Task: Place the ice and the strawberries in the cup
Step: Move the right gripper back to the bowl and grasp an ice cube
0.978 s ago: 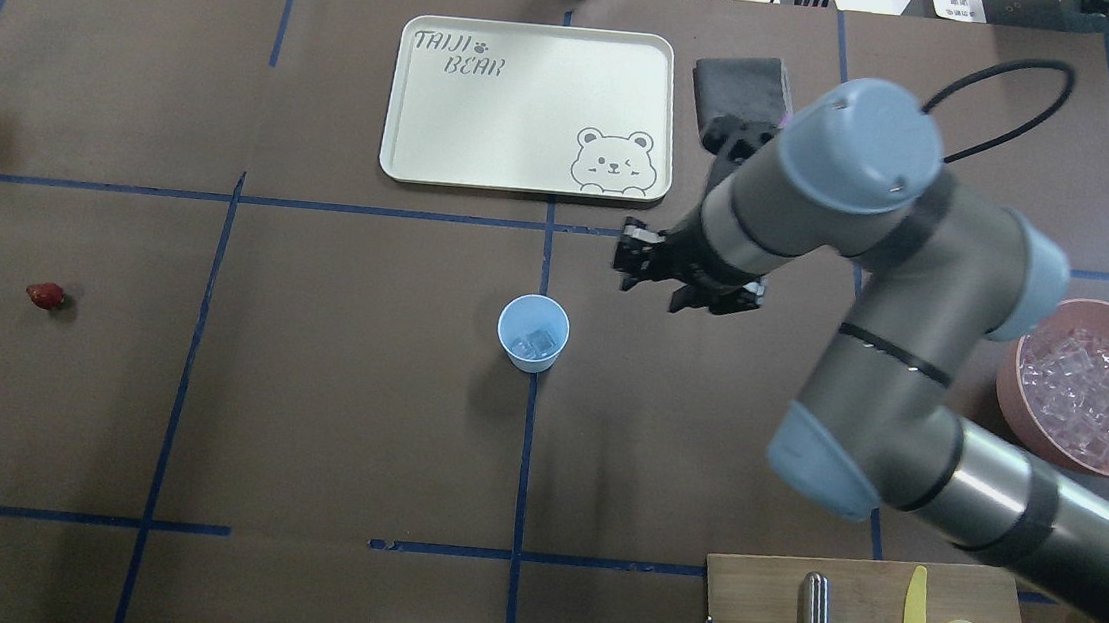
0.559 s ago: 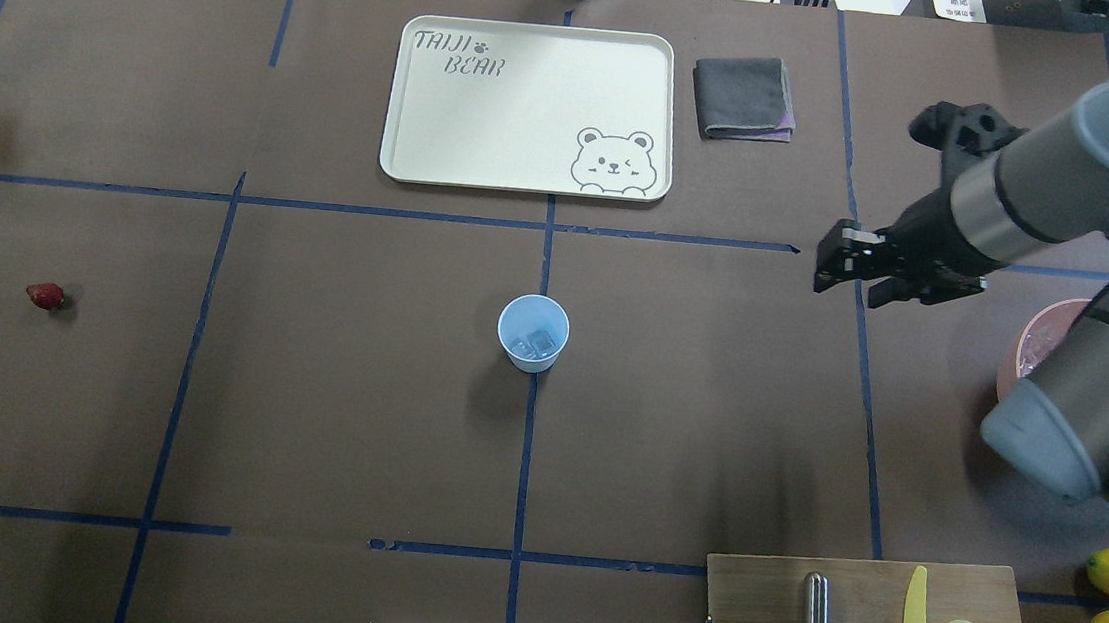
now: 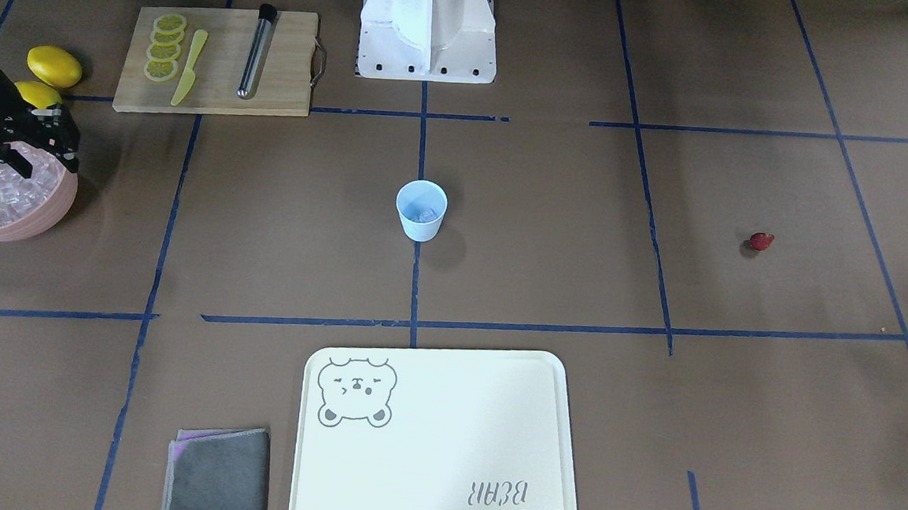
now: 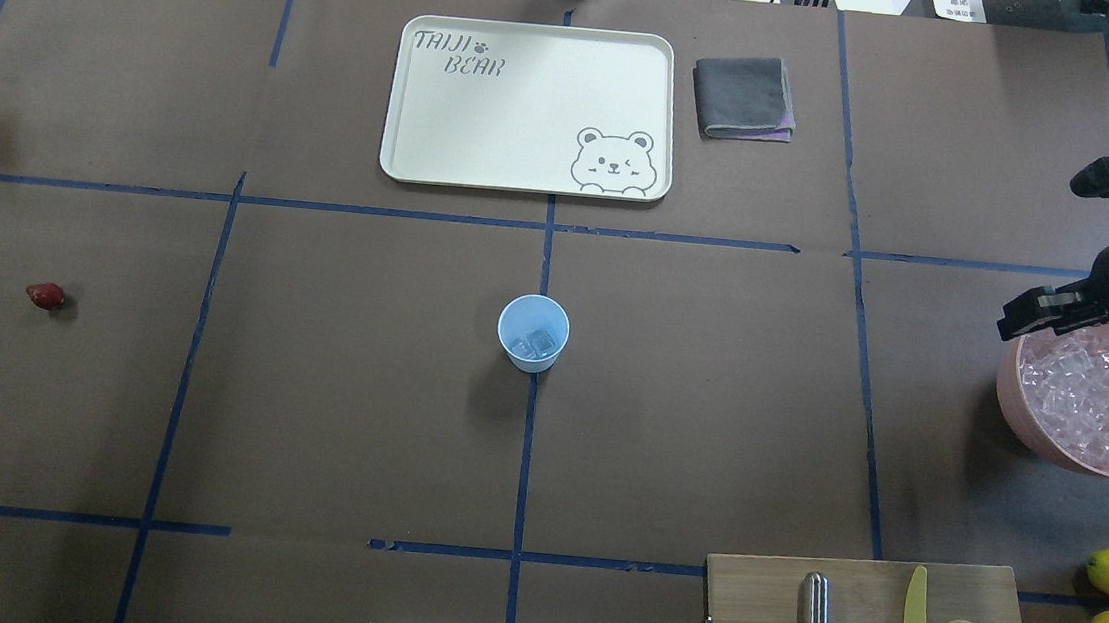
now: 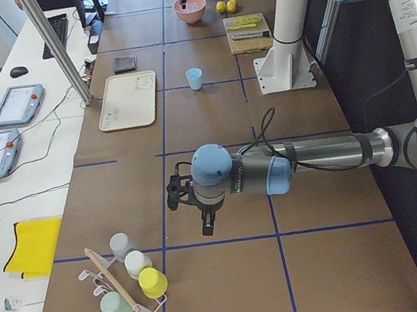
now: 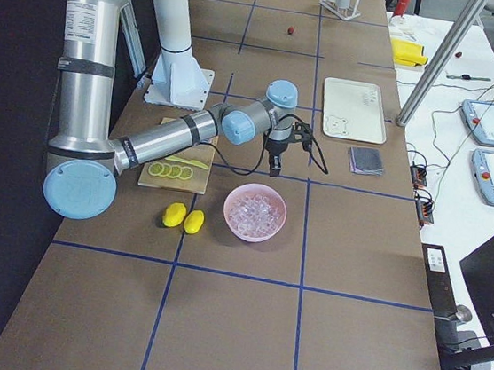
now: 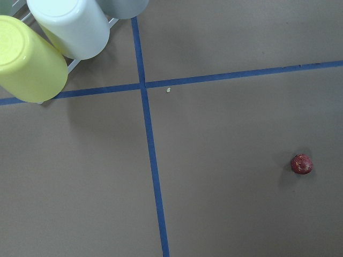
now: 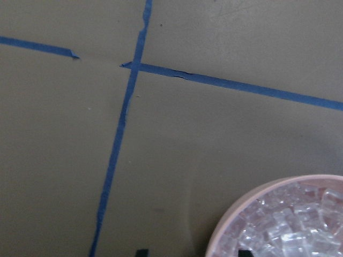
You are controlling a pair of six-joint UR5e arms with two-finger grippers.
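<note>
Your right pincer hangs over the edge of the pink bowl of ice, jaws well apart and holding nothing. The cup, with cubes in it, stands well apart at the middle of the tabletop. The strawberry lies farther off still. Your left pincer shows only from the side, so I cannot tell how far open it is.

Illumination was even, diffuse and moderately bright in all views. In the overhead view the cup cast a soft shadow toward 7 o'clock, and the pink bowl cast one toward 8 o'clock. The tray rendered near white without hard glare. The right wrist view was soft-focused, with the ice at 5 o'clock slightly blurred. The left wrist view was sharp.
</note>
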